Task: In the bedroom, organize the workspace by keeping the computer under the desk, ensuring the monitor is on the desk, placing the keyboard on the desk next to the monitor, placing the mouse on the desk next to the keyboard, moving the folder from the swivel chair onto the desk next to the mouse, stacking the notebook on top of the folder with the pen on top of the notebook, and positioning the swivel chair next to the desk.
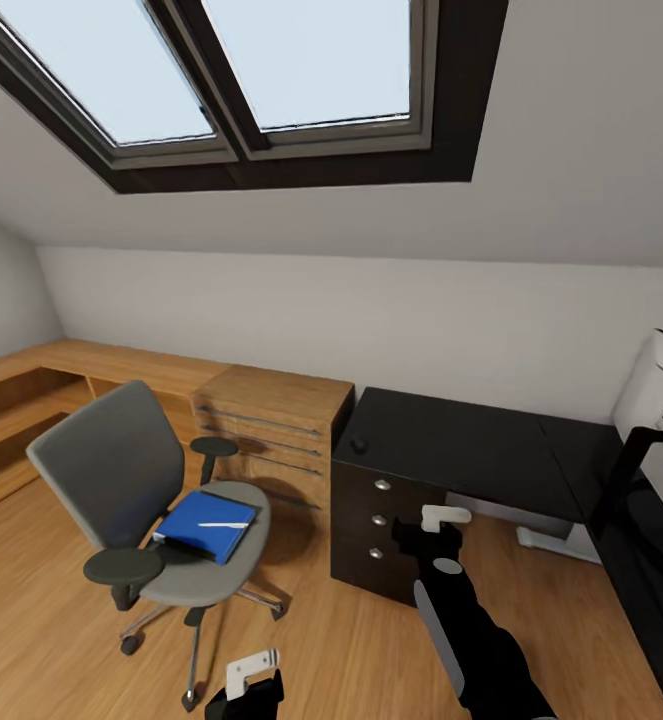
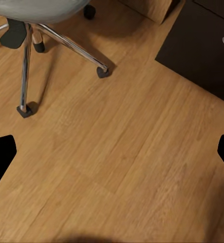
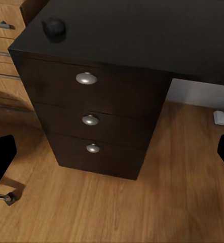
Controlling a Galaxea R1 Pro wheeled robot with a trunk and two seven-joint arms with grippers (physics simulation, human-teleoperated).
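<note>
Folder (image 1: 206, 524) and pen (image 1: 223, 523) lie on the swivel chair (image 1: 121, 480).
Table (image 1: 451, 440) at two o'clock; both pincers spread wide.

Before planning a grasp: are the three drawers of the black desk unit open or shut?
Shut: all three fronts of the drawer unit sit flush in the right wrist view.
</note>
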